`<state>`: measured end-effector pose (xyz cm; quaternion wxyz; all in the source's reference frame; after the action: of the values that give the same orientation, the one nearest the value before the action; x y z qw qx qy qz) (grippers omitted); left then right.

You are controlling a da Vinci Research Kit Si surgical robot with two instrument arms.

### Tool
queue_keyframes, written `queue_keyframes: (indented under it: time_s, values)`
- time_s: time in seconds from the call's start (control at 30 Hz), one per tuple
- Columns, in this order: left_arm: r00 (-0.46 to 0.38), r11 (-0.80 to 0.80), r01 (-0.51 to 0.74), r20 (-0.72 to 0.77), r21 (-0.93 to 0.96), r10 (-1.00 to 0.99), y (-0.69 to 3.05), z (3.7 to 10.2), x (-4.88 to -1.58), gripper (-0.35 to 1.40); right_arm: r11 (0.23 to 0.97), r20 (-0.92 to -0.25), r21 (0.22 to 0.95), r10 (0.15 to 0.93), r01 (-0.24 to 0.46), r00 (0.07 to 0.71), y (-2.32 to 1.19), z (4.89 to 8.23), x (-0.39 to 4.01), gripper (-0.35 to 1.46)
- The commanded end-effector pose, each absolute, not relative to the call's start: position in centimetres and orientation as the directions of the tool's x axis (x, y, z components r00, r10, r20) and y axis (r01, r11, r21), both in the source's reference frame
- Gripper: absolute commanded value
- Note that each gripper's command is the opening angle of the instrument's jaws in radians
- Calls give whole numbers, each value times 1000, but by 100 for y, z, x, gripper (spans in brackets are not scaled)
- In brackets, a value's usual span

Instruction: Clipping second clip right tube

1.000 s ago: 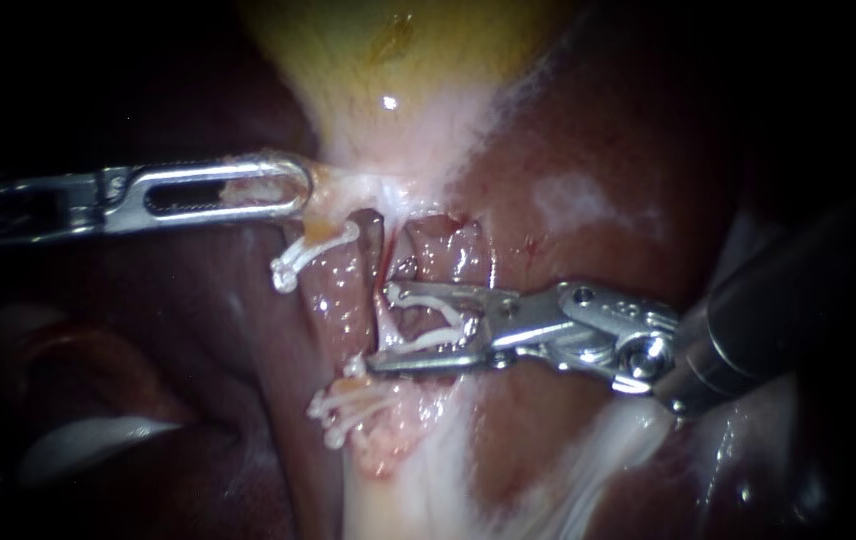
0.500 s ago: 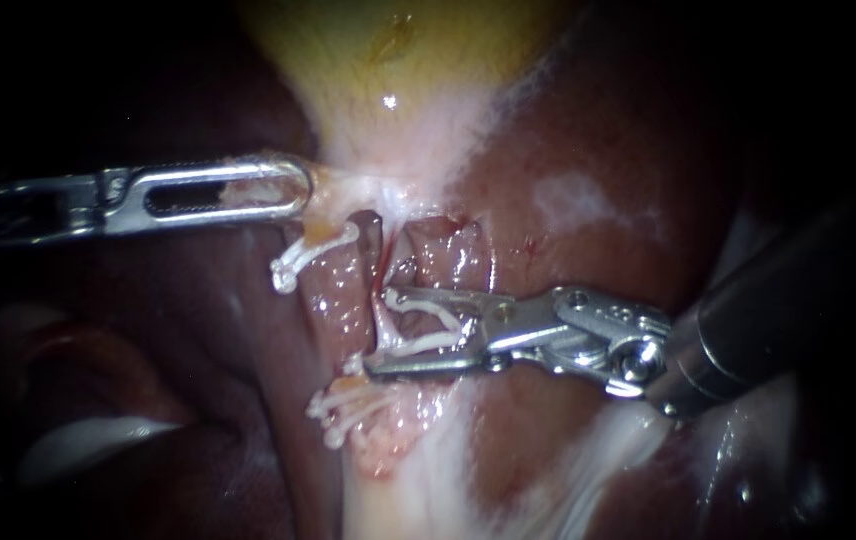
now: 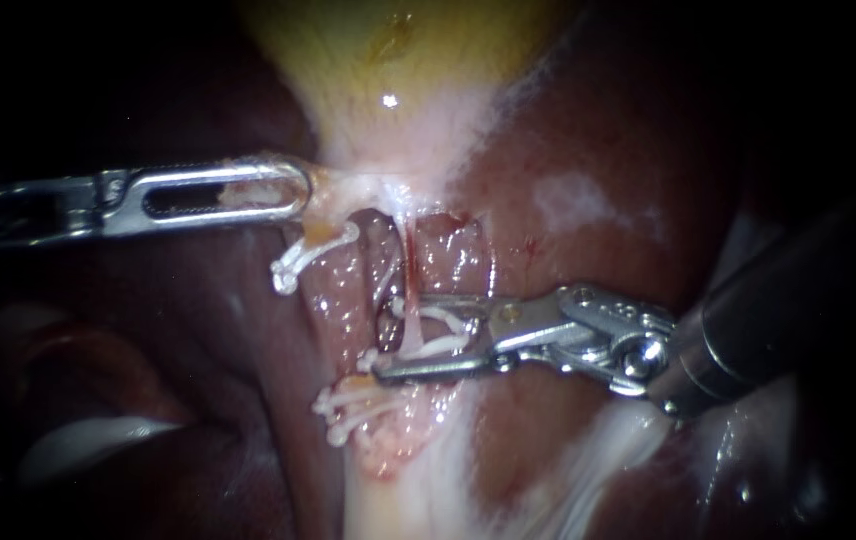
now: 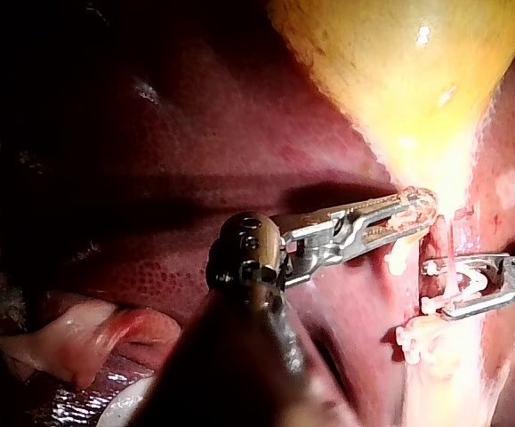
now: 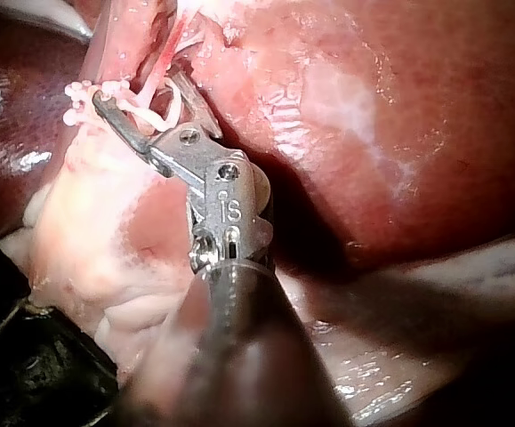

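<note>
The yellow gallbladder [image 3: 398,60] narrows down to two tubes, the left one already cut between its clips. My left instrument [image 3: 283,190] is shut on pale tissue at the gallbladder's neck and holds it toward the left; it shows the same grip in the left wrist view [image 4: 408,212]. My right instrument [image 3: 398,337] holds an open white clip [image 3: 443,330] between its spread jaws. The thin pink right tube [image 3: 410,285] runs down through that clip. The right wrist view shows these jaws [image 5: 141,102] at the tube. The broader left tube [image 3: 338,290] carries a white clip [image 3: 293,265] above and white clips [image 3: 348,410] below.
Dark red liver [image 3: 588,150] surrounds the tubes on both sides. Pale fatty tissue [image 3: 418,490] runs downward below the lower clips. A pale fold of tissue [image 4: 79,334] lies beside my left instrument's shaft.
The right instrument's jaws have shifted slightly, and the thin right tube now lies deeper inside the open clip. The left instrument has kept its grip and place.
</note>
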<state>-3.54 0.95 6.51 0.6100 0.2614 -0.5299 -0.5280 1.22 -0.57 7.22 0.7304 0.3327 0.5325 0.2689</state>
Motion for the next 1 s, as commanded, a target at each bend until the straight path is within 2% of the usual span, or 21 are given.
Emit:
queue_keyframes:
  time_s: [0.03,0.2,0.4,0.7,1.0]
  values:
    - [-119,306,366,370,879,-921,95,651,-354,-35,635,-600,772,747,-38,288,-57,722,122,48]
    - [-119,306,366,370,879,-921,95,651,-355,-35,633,-602,774,749,-29,278,-56,723,128,49]
    - [-120,306,367,370,879,-921,95,651,-355,-35,560,-561,826,803,68,198,-64,712,138,49]
    - [-120,306,367,370,879,-921,95,651,-356,-35,491,-520,848,843,196,137,-66,687,147,45]
    - [-120,306,367,371,879,-921,95,652,-357,-35,477,-505,856,854,201,127,-63,686,147,41]
